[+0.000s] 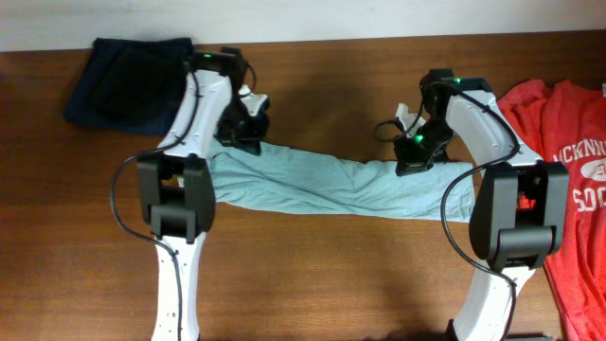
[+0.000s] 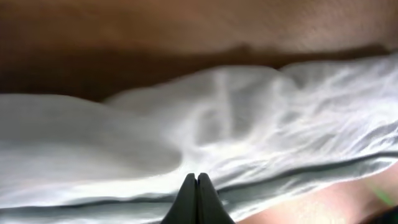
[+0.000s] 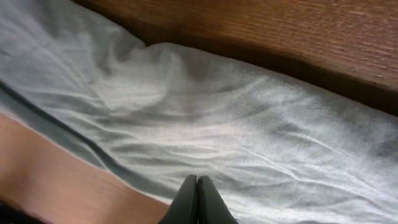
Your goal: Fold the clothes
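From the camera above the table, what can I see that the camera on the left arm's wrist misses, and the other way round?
Only overhead: both arms whole, the right pincer, a red T-shirt with white lettering beside the right arm, a dark garment beyond the left arm, and the pale teal shirt lying as one long band between the arms.
Only left wrist: the left pincer up close, its tips pressed shut, and the cloth's fine wrinkles.
Both: the pale teal shirt and the brown wooden table.
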